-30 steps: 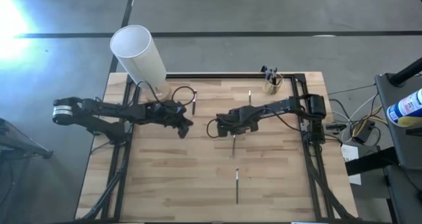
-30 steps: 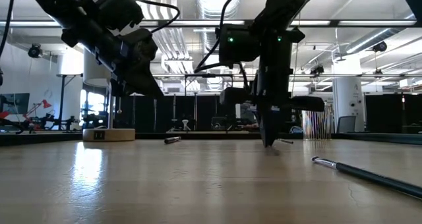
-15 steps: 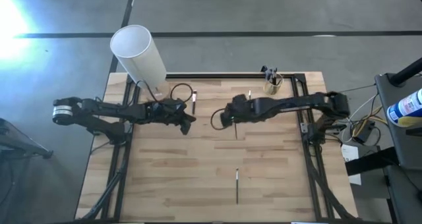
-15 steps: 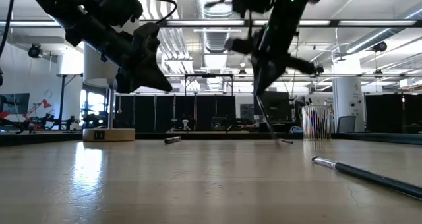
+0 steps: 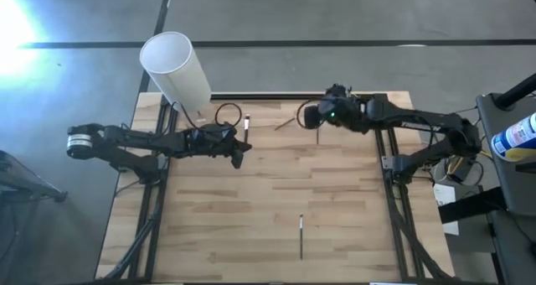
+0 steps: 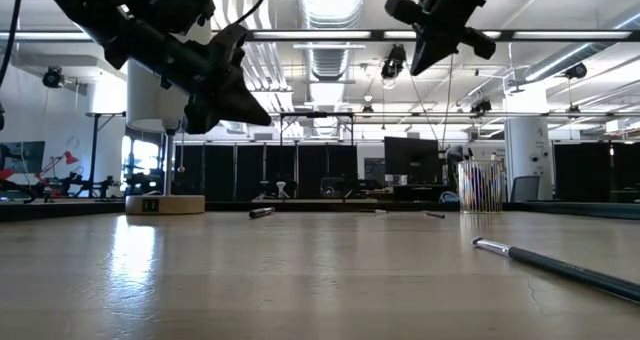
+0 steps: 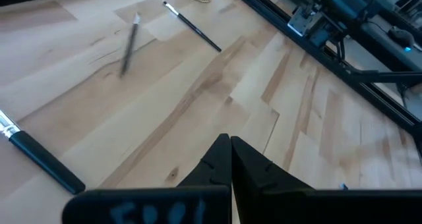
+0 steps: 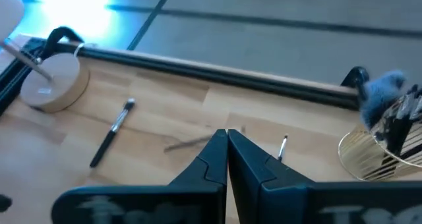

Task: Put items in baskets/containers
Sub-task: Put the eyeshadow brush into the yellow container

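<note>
Cup [image 5: 346,108] already holds several sticks. Right gripper [image 5: 303,117] clenched, empty, raised near cup; left gripper [image 5: 239,155] clenched, empty. Four sticks [image 5: 301,235] remain on table [image 5: 251,226].

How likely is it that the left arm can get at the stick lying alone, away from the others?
Probably yes: only bare table lies between the left pincer and the lone stick, and nothing covers it. The pincer is shut, so it would have to open first.
</note>
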`<act>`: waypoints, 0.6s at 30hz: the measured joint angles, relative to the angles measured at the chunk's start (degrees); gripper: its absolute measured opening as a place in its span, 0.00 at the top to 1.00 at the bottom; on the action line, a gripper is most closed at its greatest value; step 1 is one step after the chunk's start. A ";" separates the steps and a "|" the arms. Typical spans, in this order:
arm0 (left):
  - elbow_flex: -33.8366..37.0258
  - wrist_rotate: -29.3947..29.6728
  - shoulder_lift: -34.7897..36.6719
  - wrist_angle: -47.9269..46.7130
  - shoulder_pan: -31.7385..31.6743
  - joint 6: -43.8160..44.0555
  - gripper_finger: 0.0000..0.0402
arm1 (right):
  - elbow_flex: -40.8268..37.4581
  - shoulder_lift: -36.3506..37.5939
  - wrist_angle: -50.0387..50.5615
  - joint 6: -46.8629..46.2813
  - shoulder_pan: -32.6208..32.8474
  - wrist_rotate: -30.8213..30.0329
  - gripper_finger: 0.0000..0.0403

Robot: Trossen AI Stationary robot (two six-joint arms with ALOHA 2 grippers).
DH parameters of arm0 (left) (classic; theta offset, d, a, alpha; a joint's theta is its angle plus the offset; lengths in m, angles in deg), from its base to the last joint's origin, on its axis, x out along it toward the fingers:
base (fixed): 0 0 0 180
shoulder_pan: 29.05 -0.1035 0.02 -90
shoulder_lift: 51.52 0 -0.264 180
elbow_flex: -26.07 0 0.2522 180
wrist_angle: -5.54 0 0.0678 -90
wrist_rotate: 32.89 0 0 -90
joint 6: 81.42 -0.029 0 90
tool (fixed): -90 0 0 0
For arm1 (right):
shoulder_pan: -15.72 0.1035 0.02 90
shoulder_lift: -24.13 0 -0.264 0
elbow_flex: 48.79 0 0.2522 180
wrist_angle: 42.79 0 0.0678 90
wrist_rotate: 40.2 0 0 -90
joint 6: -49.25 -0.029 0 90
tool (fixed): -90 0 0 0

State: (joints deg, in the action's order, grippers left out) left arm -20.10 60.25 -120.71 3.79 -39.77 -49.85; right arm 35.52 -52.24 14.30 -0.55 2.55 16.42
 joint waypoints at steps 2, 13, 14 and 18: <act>0.00 0.00 0.00 -0.04 0.00 0.03 1.00 | -0.42 -0.42 0.03 0.27 -1.95 4.01 0.98; 0.00 -0.07 0.79 -3.02 -0.04 0.11 1.00 | 0.21 -16.17 -9.71 1.01 -13.00 23.18 0.91; 0.00 -0.15 1.01 -3.41 -0.04 0.11 1.00 | 0.92 -17.94 -10.69 1.77 -14.23 24.59 0.89; 0.00 -0.24 2.36 -5.74 -0.04 0.15 1.00 | 5.39 -25.58 -11.19 4.08 -18.96 30.24 0.78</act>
State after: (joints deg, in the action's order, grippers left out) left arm -20.10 60.01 -118.35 -1.95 -39.82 -49.70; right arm 40.90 -77.82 3.11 3.52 -16.41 46.66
